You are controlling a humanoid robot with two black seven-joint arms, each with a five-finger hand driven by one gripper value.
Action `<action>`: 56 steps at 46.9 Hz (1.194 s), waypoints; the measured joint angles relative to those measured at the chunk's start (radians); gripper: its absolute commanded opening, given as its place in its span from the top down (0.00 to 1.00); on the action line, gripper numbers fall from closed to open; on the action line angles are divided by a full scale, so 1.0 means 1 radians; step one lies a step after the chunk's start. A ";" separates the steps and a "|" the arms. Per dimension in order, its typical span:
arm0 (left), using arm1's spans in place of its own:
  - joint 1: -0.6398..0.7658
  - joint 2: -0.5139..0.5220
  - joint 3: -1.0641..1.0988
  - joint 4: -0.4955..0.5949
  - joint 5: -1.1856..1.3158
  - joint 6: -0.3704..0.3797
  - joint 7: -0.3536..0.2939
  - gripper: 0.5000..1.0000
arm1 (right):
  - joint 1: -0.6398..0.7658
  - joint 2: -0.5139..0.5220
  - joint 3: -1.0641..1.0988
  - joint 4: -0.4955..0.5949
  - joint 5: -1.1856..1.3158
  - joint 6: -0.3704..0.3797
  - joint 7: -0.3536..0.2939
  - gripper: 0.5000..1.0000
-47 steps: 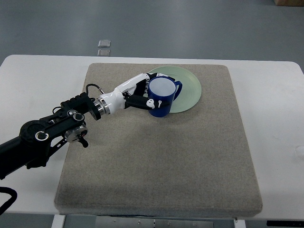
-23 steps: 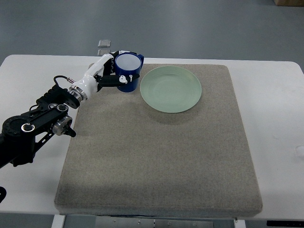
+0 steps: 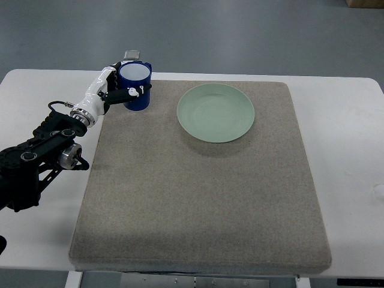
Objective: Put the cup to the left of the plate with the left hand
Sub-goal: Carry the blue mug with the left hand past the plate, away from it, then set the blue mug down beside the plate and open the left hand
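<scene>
A dark blue cup with a white inside is held upright near the mat's far left corner, well left of the pale green plate. My left hand is shut on the cup, with its black fingers wrapped around the cup's left side. The black forearm runs down to the picture's left edge. I cannot tell whether the cup touches the mat. The right arm is out of view.
A grey-brown mat covers most of the white table. Two small grey squares lie on the floor beyond the table's far edge, one just behind the cup.
The left hand has carried the cup from over the plate's left rim leftward and away, to the mat's far left corner. The plate now shows whole.
</scene>
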 measured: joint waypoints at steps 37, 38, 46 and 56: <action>0.005 -0.038 0.011 0.079 -0.001 0.004 -0.069 0.29 | 0.000 0.000 0.000 0.000 0.000 0.000 0.000 0.14; 0.005 -0.038 0.011 0.079 -0.002 0.004 -0.069 0.28 | 0.000 0.000 0.000 0.000 0.000 0.000 0.000 0.14; 0.006 -0.040 0.011 0.079 -0.003 0.006 -0.068 0.22 | 0.000 0.000 0.000 0.000 0.000 0.000 0.000 0.14; 0.007 -0.040 0.011 0.078 -0.004 0.006 -0.068 0.10 | 0.000 0.000 0.000 0.000 0.000 0.000 0.000 0.14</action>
